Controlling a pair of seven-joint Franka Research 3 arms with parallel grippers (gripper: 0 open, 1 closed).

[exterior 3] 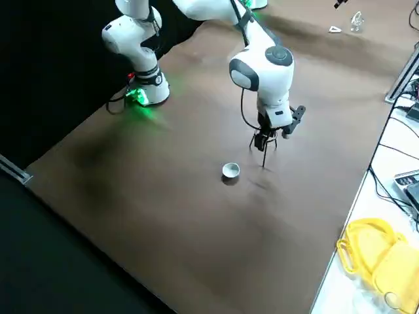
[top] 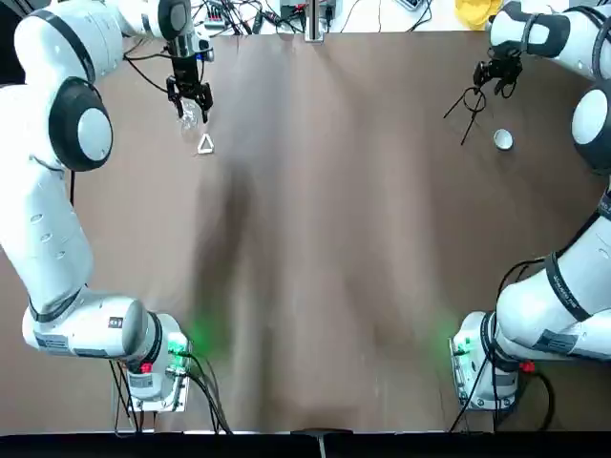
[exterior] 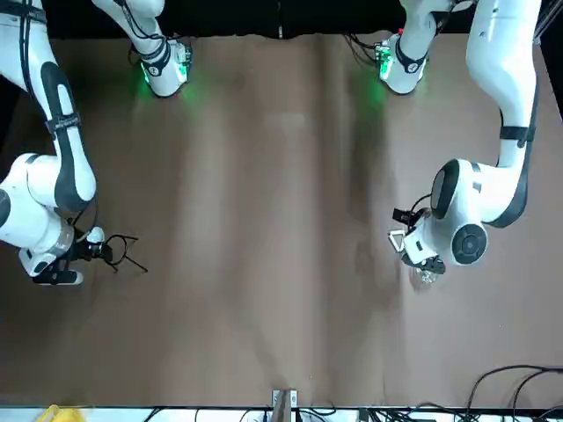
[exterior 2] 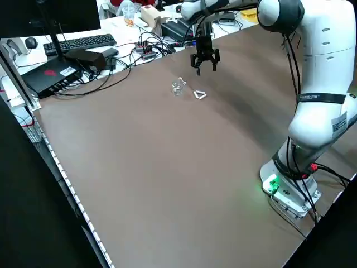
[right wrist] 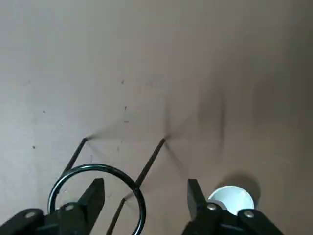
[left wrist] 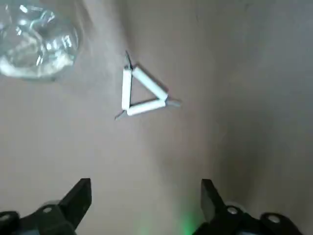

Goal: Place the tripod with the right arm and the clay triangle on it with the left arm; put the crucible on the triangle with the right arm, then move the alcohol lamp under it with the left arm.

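My right gripper (right wrist: 144,196) is spread open over the thin black wire tripod (top: 471,107), far right of the table — nothing gripped. The wrist view shows the ring off toward one finger, not centred between them, so closing from here could catch only a leg or the ring's edge; the stand is light and spindly and would likely tip or skid. Its legs look splayed in the top view, and I can't say for sure whether it's upright or leaning — the wire is too thin to read. The small round white crucible (top: 503,140) sits just beside the tripod on the brown table (top: 334,239); a skidding leg or my outer finger could knock it. My left gripper (top: 190,94) hangs open at the far left, above the table, holding nothing, with the small white hollow clay triangle (left wrist: 142,94) flat on the table just ahead of it and the clear rounded glass alcohol lamp (left wrist: 36,43) near the triangle. The risk there is that the triangle lies flush, so the fingers may scrape past it or nudge the lamp. The lamp is cut off at the left wrist view's edge, and the crucible is partly hidden behind a finger in the right wrist view.
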